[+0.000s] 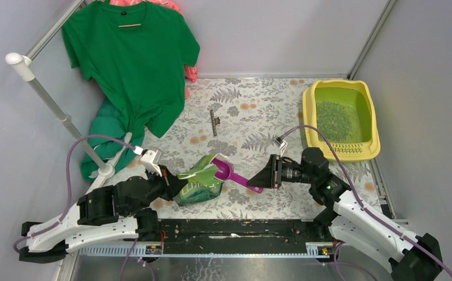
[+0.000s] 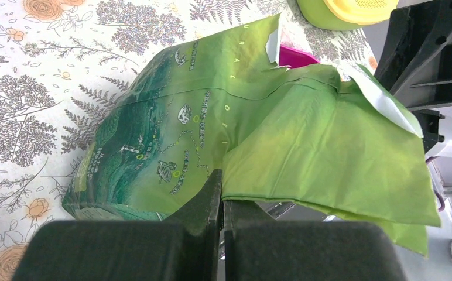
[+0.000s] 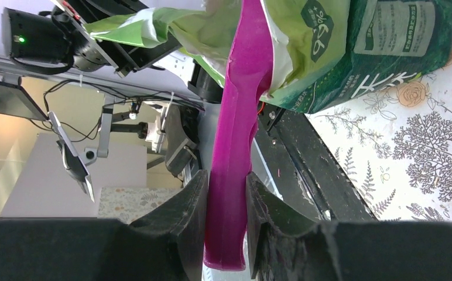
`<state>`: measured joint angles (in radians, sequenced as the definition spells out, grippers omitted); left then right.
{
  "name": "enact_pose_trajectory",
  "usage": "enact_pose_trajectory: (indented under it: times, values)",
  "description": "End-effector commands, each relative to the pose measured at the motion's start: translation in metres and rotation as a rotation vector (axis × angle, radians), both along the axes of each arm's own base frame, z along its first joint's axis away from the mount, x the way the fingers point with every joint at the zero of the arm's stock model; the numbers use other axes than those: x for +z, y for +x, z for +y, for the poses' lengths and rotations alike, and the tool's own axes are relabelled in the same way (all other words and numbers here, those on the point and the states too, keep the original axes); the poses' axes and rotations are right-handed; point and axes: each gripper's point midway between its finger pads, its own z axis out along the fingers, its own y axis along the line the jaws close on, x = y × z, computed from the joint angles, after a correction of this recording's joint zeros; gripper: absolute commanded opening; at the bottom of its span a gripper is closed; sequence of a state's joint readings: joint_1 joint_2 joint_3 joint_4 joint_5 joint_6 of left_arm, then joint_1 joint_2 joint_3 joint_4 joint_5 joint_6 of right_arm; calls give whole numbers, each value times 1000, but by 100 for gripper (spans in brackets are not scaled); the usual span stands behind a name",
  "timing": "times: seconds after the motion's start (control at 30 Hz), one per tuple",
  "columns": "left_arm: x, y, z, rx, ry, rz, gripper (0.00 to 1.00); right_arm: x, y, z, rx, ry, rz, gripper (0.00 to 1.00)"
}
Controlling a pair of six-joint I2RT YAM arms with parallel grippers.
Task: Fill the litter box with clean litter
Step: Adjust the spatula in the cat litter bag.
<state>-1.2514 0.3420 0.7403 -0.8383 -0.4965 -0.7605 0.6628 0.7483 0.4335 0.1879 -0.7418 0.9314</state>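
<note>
One green bag (image 1: 200, 184) stands on the floral tablecloth (image 1: 253, 111) in front of the two arms, and everything else is placed from it.

The left gripper (image 1: 174, 181) comes in from the bag's left. Its two fingers are pressed together on the bag's loose upper edge, and the left wrist view shows the thin green film caught between them (image 2: 222, 181).

One purple scoop (image 1: 232, 174) enters the bag from the right, with its bowl inside the torn mouth and its handle slanting out and down to the right. The right gripper (image 1: 267, 178) is just right of the bag. It pinches that handle between its two fingers, one on each side (image 3: 226, 193).

One litter box (image 1: 308, 117) sits well to the right of the bag and farther back, against the right wall. One patch of clean litter (image 1: 335, 120) lies on its floor, with bare green floor showing around it.

One small dark strip (image 1: 213, 122) lies flat on the cloth directly behind the bag.

To the bag's far left and behind it, one green T-shirt (image 1: 133, 64) hangs on a hanger. A pink garment (image 1: 191, 73) shows past the T-shirt's edge. One white-capped pole (image 1: 60, 111) slants down beside them.
</note>
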Motion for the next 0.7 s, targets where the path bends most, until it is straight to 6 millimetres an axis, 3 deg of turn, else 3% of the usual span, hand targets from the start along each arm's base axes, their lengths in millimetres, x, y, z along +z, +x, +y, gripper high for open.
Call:
enact_pose_trajectory:
  times: [0.0, 0.2, 0.47, 0.67]
  values:
    - [58, 13, 5, 99, -203, -66, 1, 29, 4, -3, -15, 77, -91, 0]
    - [57, 14, -10, 61, -175, -74, 1, 36, -1, -2, 19, 75, -76, 0]
    - [54, 12, -41, -39, -113, -87, 1, 17, -6, -8, 148, -222, 6, 0]
    - [49, 7, -65, -120, -103, -92, 1, 0, 13, -11, 175, -414, 19, 0]
